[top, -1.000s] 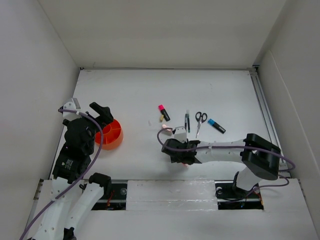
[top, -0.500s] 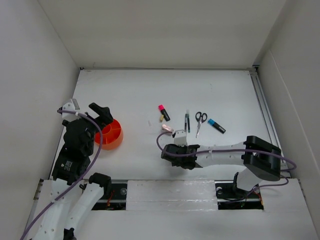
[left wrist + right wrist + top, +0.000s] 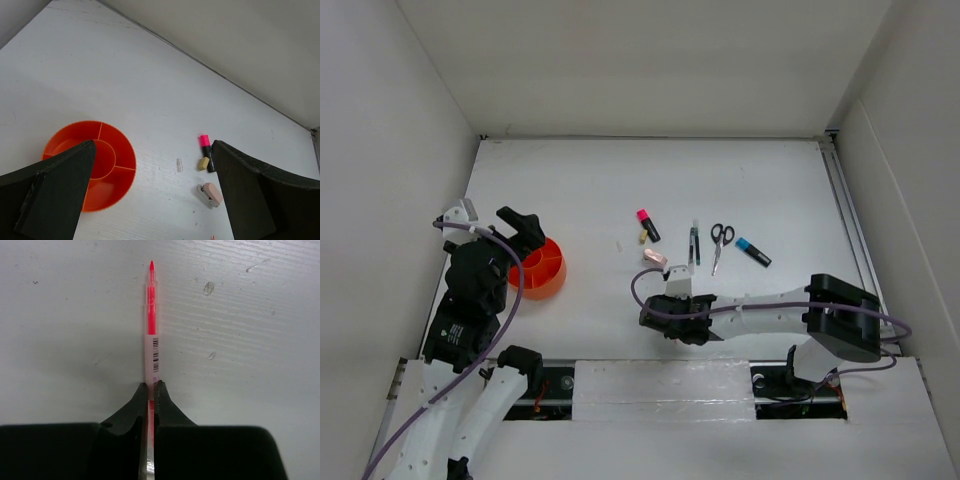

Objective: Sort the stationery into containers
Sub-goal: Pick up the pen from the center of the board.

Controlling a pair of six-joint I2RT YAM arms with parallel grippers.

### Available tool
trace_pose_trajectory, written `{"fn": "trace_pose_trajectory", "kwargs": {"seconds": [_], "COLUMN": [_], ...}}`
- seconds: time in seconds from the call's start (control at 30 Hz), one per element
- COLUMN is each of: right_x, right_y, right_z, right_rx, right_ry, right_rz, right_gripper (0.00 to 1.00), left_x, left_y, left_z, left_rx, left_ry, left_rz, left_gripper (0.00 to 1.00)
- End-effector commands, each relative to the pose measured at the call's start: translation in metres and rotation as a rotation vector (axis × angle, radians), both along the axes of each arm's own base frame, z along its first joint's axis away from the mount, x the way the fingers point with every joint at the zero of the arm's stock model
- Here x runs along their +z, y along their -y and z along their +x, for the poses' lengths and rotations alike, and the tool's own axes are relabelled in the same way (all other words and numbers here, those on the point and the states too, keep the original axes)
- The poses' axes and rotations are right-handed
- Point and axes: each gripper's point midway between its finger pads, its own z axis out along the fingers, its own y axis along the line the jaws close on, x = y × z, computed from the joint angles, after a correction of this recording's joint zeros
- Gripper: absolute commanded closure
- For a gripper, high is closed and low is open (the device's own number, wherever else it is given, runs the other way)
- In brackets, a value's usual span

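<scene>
My right gripper is shut on the thin pink pen, which lies flat on the white table with its tip pointing away. From above, that gripper sits low at the table's near middle and hides the pen. The orange divided cup stands at the left. My left gripper hovers over it, open and holding nothing. Behind the right gripper lie the pinkish mini stapler, the pink-capped highlighter, the dark pen, the scissors and the blue-capped marker.
A small yellowish block lies beside the highlighter, and a tiny clear cap lies left of it. White walls enclose the table on three sides. A metal rail runs along the right edge.
My right gripper has moved a little to the left and closed on the pink pen. The left arm has barely moved.
</scene>
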Motion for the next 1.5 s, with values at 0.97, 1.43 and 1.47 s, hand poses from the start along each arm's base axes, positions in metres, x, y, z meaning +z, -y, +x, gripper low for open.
{"fn": "trace_pose_trajectory", "kwargs": {"seconds": [0.97, 1.43, 1.47], "right_x": [0.155, 0.162, 0.159], "right_y": [0.061, 0.08, 0.082], "right_z": [-0.004, -0.004, -0.004], "right_rx": [-0.02, -0.035, -0.034], "right_ry": [0.179, 0.218, 0.216], "right_rz": [0.167, 0.219, 0.21], "right_gripper": [1.0, 1.0, 1.0], "left_x": [-0.094, -0.213, -0.22], "left_y": [0.15, 0.165, 0.167], "left_z": [0.139, 0.141, 0.14], "left_rx": [-0.189, -0.086, -0.094], "left_ry": [-0.498, -0.715, -0.728], "left_rz": [0.008, 0.045, 0.043], "left_gripper": [0.0, 0.14, 0.16]}}
